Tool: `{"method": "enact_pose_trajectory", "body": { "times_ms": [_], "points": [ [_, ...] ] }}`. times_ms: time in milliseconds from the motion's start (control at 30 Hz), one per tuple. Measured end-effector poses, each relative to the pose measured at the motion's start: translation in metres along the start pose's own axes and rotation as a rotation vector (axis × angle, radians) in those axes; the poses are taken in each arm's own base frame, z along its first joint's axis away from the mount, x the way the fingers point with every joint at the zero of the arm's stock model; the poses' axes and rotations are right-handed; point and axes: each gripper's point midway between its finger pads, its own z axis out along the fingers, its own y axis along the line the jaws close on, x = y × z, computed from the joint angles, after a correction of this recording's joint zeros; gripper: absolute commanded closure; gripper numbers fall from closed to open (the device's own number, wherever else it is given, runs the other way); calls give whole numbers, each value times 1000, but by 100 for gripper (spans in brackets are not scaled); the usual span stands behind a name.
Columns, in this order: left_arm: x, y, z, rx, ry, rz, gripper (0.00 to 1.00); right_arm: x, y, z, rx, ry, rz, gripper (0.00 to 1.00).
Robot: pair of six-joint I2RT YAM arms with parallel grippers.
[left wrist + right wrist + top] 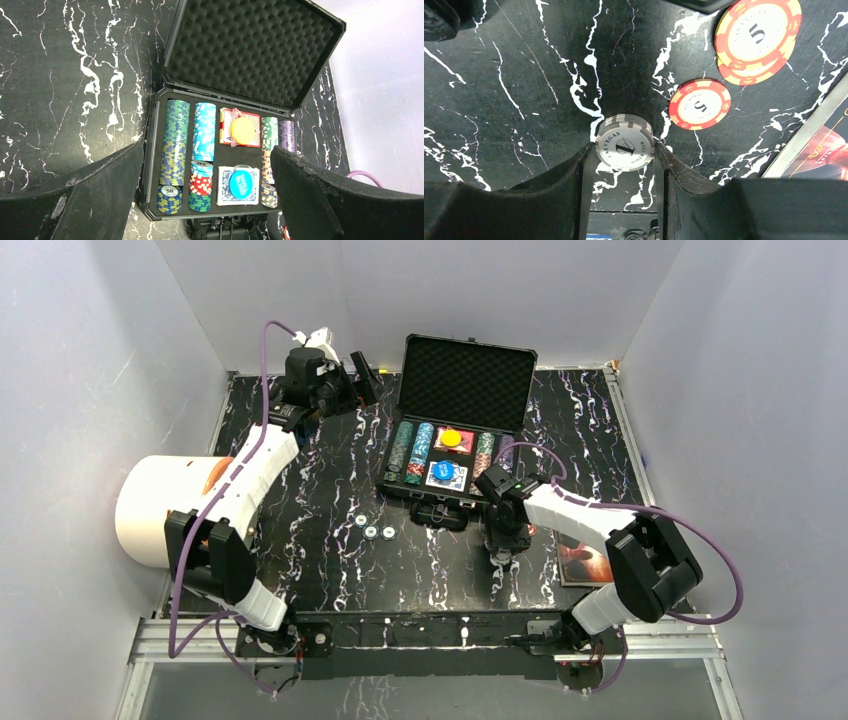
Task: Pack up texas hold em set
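**Texas hold em set, part-packed, viewed from the near edge outward.** Nearest, the right pincer is drawn narrow onto a short stack of grey chips marked 1, with a finger against each side, low over the table. Whether the stack has left the surface cannot be told. Just beyond this pincer and to its right lies a single red-and-yellow chip. Farther the same way sits a small red-and-yellow pile, also loose. A book, no part of the set, lies at the pincer's right. Well off to its left, three pale chips lie in a loose row. Beyond the pincer stands the black case, open, its foam-lined lid raised at the back. Inside, chip rows fill the slots, a red deck carries the yellow disc, and a blue deck carries a blue disc. Farthest, the left pincer hangs spread wide and holds nothing, with the case below it and to its right. By this showing most of the set is stowed. The grey stack, the red-and-yellow chips and the pale chips are yet to go in, and the lid is yet to be shut.
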Motion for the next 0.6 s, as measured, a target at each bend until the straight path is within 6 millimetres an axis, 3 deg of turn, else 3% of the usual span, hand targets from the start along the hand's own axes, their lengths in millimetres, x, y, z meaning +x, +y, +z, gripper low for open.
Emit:
{"method": "enact_pose_trajectory", "body": {
  "times_ms": [167,433,600],
  "points": [
    [0,0,0,1,1,0,2,3,-1,5,11,22,4,46],
    [3,1,1,-2,7,0,2,4,-1,6,22,27,27,24],
    [10,5,2,-10,22,-3,2,4,-1,7,20,29,28,22]
  ]
}}
